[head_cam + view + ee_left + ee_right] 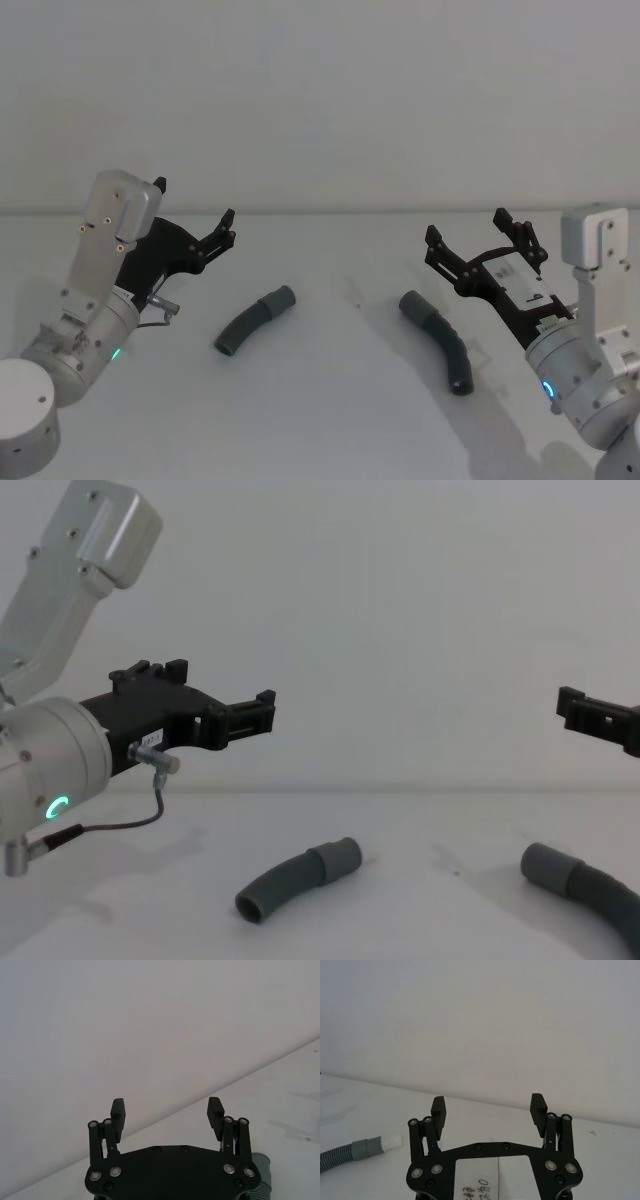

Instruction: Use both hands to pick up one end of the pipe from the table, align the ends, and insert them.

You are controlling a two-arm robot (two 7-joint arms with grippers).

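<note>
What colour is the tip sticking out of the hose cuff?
The tip is whitish, beyond the dark grey cuff; the right wrist view shows it best.

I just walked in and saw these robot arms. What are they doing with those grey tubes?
Nothing is held yet. A short hose piece and a longer hose piece lie apart on the white table. The left gripper and the right gripper both hang open above the table, one at each side, touching neither piece. The two pieces are not joined.
</note>
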